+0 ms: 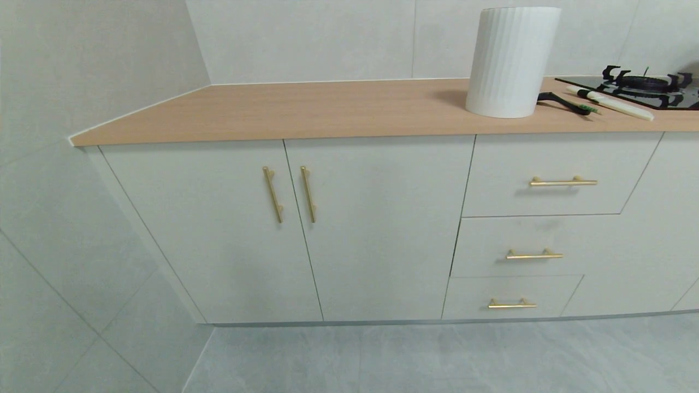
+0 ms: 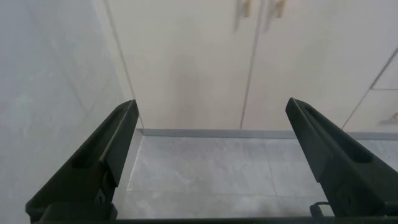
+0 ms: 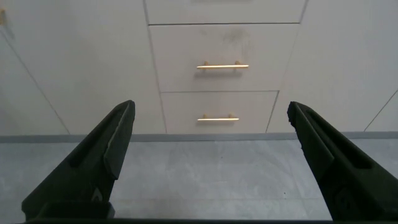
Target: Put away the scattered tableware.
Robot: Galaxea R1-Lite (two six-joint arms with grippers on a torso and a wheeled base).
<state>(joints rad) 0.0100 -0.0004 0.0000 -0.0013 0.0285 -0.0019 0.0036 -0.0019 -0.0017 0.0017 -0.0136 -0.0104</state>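
Note:
On the wooden countertop [image 1: 284, 109] at the right stands a tall white ribbed holder [image 1: 512, 61]. Just beside it lie a black-handled utensil [image 1: 563, 102] with a green tip and a long white utensil [image 1: 617, 105] with a dark handle, partly on the stove's edge. My left gripper [image 2: 211, 107] is open and holds nothing; it hangs low above the floor, facing the double cabinet doors [image 2: 249, 50]. My right gripper [image 3: 210, 107] is open with nothing in it, low in front of the drawers [image 3: 222, 59].
A black gas stove [image 1: 647, 87] sits at the counter's far right. Below the counter are two doors with gold handles [image 1: 290, 194] and three drawers with gold handles [image 1: 562, 182]. A tiled wall closes the left side; grey tiled floor [image 1: 382, 355] lies in front.

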